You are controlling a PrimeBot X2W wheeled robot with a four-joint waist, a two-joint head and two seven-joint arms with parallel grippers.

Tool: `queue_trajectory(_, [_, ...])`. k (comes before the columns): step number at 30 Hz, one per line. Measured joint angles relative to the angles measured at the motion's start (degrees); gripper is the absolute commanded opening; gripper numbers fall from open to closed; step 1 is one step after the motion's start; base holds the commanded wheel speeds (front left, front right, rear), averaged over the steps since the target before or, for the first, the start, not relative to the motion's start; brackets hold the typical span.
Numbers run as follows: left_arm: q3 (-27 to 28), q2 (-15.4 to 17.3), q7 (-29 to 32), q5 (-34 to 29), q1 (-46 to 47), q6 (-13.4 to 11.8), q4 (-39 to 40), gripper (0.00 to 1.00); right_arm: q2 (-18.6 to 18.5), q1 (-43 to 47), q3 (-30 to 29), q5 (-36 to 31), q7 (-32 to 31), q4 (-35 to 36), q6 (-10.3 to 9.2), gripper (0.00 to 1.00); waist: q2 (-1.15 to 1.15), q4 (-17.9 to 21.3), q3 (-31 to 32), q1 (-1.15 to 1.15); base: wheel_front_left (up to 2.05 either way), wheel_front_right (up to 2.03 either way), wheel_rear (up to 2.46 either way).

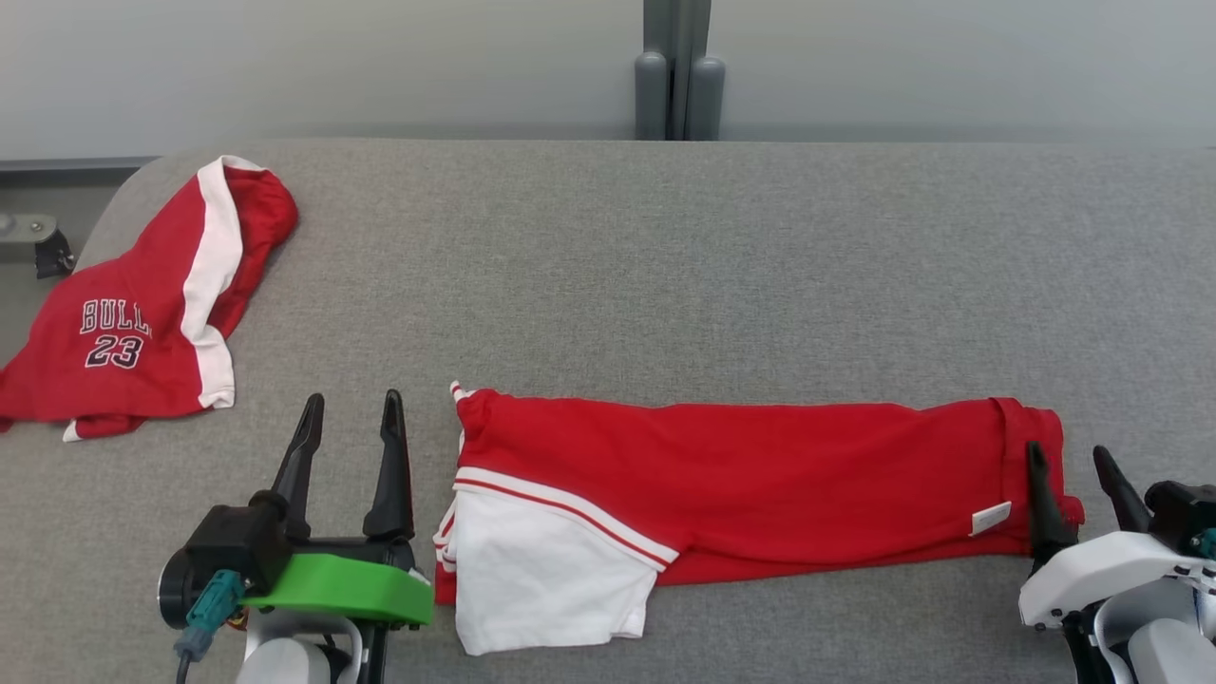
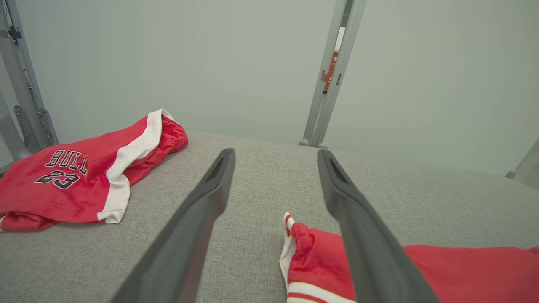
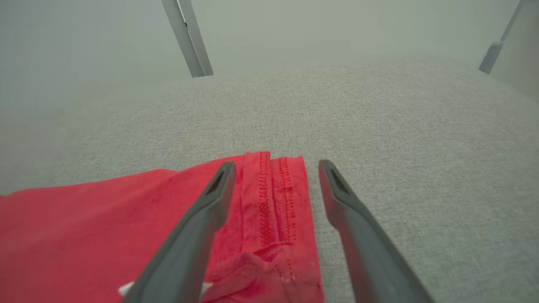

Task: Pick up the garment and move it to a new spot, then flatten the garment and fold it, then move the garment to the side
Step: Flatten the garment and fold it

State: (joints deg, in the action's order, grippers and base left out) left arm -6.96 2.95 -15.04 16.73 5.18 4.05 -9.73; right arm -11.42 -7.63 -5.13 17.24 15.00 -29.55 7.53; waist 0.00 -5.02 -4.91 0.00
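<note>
Head view: shorts (image 1: 114,332) "BULL 23"; garment (image 1: 760,475) tag (image 1: 991,518) illegible.

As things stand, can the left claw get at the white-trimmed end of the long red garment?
Probably yes: the left claw stands open just beside that end of the garment, nothing lying between.

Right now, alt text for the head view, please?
A red-and-white garment lies as a long strip on a grey fabric tabletop, the open left pincer beside its left end and the open right pincer at its right end. A red Bulls 23 garment lies far left.
</note>
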Motion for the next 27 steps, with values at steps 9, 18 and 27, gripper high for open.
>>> queue_trajectory(9, [0.26, -0.05, 0.0, 0.53, 0.68, -0.53, -0.01, 1.0, 2.01, -2.66, -2.41, -1.85, 0.0, -12.24, 0.02, 1.0, 0.0, -1.66, -0.69, 0.0, 0.0, 0.0, 0.0])
queue_trajectory(18, [0.65, -0.05, 0.0, 0.65, 0.67, -0.54, 0.1, 1.0, 3.1, -4.49, -2.69, -1.81, 0.25, -17.78, 0.01, 1.0, 0.0, -1.47, -0.34, 0.0, 0.0, 0.0, 0.0])
queue_trajectory(27, [0.62, -0.05, 0.0, 0.79, 0.7, -0.54, 0.09, 1.0, 2.55, -5.64, -3.3, -0.69, 0.24, -18.14, 0.11, 0.0, 0.0, -1.11, -0.74, 0.0, 0.0, 0.0, 0.0])
